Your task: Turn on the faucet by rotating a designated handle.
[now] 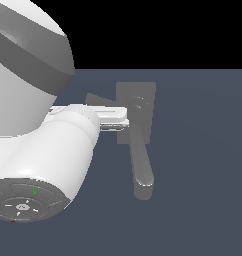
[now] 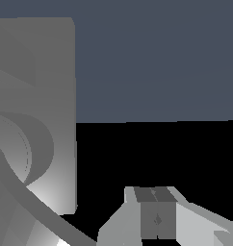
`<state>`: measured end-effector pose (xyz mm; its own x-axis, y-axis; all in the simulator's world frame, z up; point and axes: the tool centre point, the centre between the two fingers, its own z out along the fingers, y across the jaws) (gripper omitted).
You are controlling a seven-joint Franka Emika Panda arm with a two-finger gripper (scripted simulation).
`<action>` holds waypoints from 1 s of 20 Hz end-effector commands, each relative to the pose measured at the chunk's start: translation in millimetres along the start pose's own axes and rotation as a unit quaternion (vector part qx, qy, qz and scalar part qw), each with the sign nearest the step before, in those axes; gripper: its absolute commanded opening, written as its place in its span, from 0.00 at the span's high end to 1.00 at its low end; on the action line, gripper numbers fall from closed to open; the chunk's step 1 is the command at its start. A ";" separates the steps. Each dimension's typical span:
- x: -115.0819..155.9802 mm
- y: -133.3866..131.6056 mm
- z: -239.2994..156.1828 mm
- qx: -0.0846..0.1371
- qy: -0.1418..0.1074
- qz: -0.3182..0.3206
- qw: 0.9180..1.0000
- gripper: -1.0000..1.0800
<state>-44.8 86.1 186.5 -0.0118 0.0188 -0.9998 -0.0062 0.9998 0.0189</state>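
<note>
faucet [image 1: 136, 113]: grey, on the floor at mid-scene, base plate upright, thick spout [image 1: 142, 167] running toward the near side | handle [image 1: 100, 101]: thin bar off the hub toward exterior view's left, partly behind the arm | gripper [image 2: 157, 216]: fingers pressed together, holding nothing, just left of the hub

We see a matte grey, metal-looking faucet [image 1: 136, 105] with a glossier spout tip [image 1: 144, 181], a smooth shiny white plastic-looking robot arm [image 1: 48, 150], and a flat, matte slate-blue floor [image 1: 203, 165].
</note>
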 end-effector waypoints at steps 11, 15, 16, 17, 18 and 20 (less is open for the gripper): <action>-44.5 -16.9 -0.4 0.003 -0.005 0.000 1.000 1.00; -57.7 -21.5 -0.6 0.003 -0.005 0.000 1.000 1.00; -61.2 -22.6 -0.7 0.003 -0.006 0.000 1.000 1.00; -61.2 -22.6 -0.7 0.003 -0.006 0.000 1.000 1.00; -52.1 -20.9 -1.6 0.003 0.001 0.000 1.000 1.00; -57.4 -26.1 -1.6 0.003 0.000 0.000 1.000 1.00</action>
<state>-45.9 62.4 239.8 -0.0150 0.0180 -0.9997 -0.0028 0.9998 0.0180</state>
